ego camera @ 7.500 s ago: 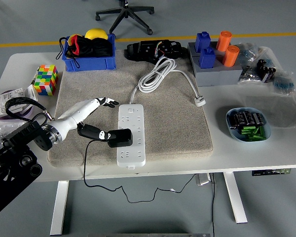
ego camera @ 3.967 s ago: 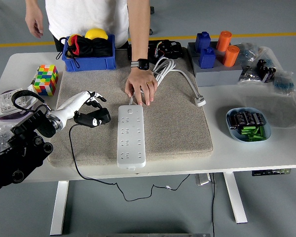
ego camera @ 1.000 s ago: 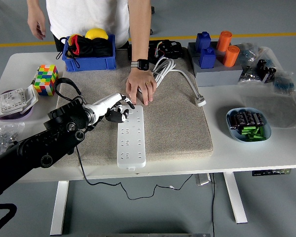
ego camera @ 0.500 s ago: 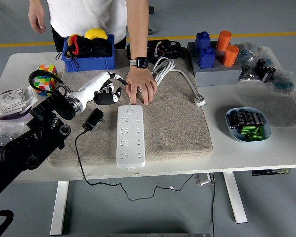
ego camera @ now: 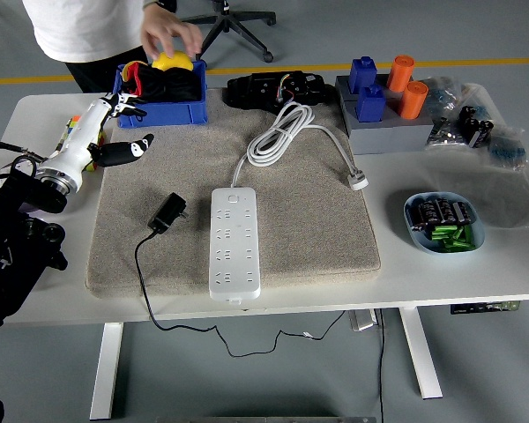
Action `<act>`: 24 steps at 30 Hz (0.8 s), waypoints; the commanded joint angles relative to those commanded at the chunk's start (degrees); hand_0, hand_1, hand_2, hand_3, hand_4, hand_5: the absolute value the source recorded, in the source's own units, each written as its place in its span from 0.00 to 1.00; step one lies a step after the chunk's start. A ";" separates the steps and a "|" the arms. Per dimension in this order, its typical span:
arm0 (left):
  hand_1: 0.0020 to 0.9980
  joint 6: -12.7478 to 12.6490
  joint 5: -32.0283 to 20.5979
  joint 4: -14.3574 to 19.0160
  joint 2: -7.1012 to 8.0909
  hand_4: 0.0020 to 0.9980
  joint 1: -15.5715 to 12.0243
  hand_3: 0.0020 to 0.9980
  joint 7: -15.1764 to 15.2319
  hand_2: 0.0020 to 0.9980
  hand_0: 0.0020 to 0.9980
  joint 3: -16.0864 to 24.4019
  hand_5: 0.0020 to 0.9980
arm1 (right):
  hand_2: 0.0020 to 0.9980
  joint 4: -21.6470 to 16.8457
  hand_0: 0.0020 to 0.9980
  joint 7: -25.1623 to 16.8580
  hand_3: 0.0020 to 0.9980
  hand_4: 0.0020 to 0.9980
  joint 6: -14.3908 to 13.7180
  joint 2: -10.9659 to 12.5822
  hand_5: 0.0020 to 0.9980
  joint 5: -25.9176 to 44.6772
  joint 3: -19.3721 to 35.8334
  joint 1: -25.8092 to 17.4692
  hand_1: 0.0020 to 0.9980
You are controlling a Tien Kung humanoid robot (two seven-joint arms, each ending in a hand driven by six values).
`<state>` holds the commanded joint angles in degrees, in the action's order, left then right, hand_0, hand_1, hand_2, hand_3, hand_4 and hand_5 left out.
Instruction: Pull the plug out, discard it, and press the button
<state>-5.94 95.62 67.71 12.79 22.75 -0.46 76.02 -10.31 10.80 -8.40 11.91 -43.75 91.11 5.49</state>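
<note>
The white power strip [ego camera: 234, 241] lies on the beige mat [ego camera: 309, 220], with no plug in its sockets. Its button end [ego camera: 232, 199] points away from me. The black plug adapter [ego camera: 167, 212] lies on the mat left of the strip, its cord [ego camera: 145, 273] trailing off the front edge. My left hand [ego camera: 115, 132] hovers at the mat's far left corner, fingers spread and empty, well away from the plug and strip. My right hand is out of view.
A person at the far left has a hand [ego camera: 172, 35] over the blue bin [ego camera: 159, 88]. A Rubik's cube [ego camera: 73, 130] sits behind my left arm. The strip's white cable [ego camera: 282, 132] coils at the back. A bowl of batteries [ego camera: 443, 220] and blocks [ego camera: 383, 92] are on the right.
My left hand has pulled back left and away from the strip. The person's hand has left the strip and moved to the blue bin. The plug stays on the mat.
</note>
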 joint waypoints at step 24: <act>0.88 0.38 1.86 0.81 -1.02 0.73 -2.21 0.82 -0.39 0.80 0.88 8.53 0.20 | 0.64 0.00 0.74 0.25 0.61 0.66 -0.14 0.18 0.47 -0.04 -0.05 0.13 0.66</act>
<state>-5.56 97.48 68.51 11.77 20.54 -0.86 84.55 -10.31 11.04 -8.53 12.09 -43.79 91.06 5.62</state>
